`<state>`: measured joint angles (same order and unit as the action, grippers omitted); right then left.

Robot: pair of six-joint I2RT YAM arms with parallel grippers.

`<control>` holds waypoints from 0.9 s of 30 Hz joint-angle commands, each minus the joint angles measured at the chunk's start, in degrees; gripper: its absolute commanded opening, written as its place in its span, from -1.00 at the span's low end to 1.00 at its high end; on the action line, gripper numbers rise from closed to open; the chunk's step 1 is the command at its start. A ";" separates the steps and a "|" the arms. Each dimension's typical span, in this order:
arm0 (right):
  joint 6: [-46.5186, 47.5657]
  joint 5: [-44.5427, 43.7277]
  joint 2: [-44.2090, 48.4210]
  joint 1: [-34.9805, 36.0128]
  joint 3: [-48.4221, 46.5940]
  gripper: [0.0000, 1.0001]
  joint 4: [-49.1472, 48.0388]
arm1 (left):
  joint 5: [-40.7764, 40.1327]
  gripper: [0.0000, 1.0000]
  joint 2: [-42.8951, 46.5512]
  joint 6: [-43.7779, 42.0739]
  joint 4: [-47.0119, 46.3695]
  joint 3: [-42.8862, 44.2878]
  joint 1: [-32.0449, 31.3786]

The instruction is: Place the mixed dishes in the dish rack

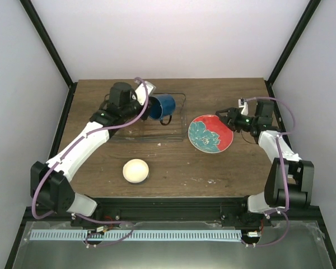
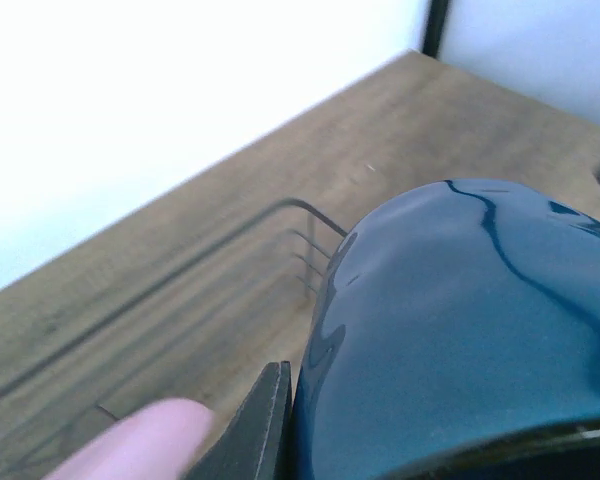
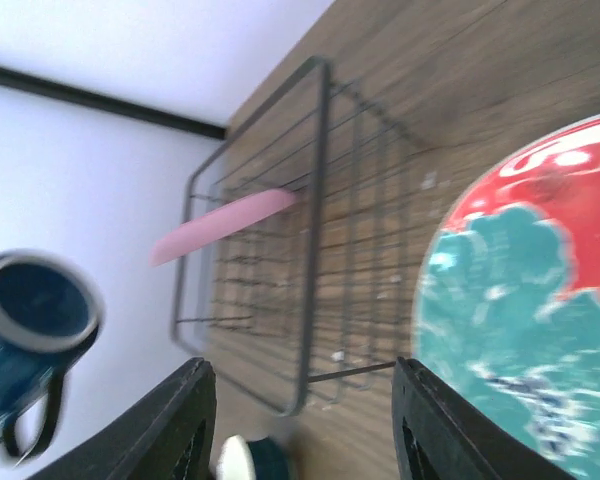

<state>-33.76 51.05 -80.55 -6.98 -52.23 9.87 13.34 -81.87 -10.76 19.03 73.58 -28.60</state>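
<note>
The left gripper [image 1: 141, 107] pinches the dark blue mug [image 1: 161, 106] over the dish rack [image 1: 182, 120] (a plain pink plate [image 3: 230, 225] stands inside), and the right gripper [image 1: 224, 116], fingers spread, moves well above the rim of the red plate with teal flowers [image 1: 211, 134].

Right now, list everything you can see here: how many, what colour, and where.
mug: one, dark blue, held above the rack
rack: one, grey wire, far middle of the table
pink plate: one, pink, on edge inside the rack
flowered plate: one, red with teal flowers, flat on the table to the right of the rack
bowl: one, cream, on the table in front of the rack
table: one, brown wood
left gripper: one, black, shut on the mug
right gripper: one, black, open, in the air well above the far right edge of the flowered plate
</note>
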 commanded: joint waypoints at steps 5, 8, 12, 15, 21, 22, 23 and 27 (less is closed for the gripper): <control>-19.18 19.86 -5.52 5.58 -0.50 -0.02 -30.37 | 2.89 -1.00 -5.14 10.22 -30.48 -0.10 1.88; -26.11 20.40 -8.24 8.72 -0.40 -0.05 -41.46 | 5.18 -1.00 -7.58 13.52 -33.34 1.52 1.88; -34.75 19.53 -12.59 11.83 -0.92 -0.20 -55.21 | 7.84 -1.00 -9.56 17.17 -35.87 2.14 1.88; -40.20 19.59 -16.26 13.91 -2.69 -0.27 -63.06 | 9.73 -1.00 -10.51 19.63 -37.97 1.90 1.88; -44.31 21.05 -20.05 15.65 -6.44 -0.27 -69.60 | 9.57 -1.00 -11.28 19.31 -37.53 1.75 1.88; -44.79 21.37 -20.34 15.71 -6.63 -0.27 -70.22 | 9.64 -1.00 -11.44 19.42 -37.52 1.68 1.88; -45.41 21.75 -20.54 15.76 -6.88 -0.27 -71.00 | 9.74 -1.00 -11.60 19.47 -37.56 1.67 1.83; -49.20 23.39 -21.29 15.77 -7.36 -0.27 -75.13 | 8.92 -1.00 -12.36 18.24 -36.86 1.76 1.72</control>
<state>-78.35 71.83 -100.66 8.34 -57.17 -57.91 21.54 -93.71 7.25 -12.21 72.95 -26.61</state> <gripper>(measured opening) 0.366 0.068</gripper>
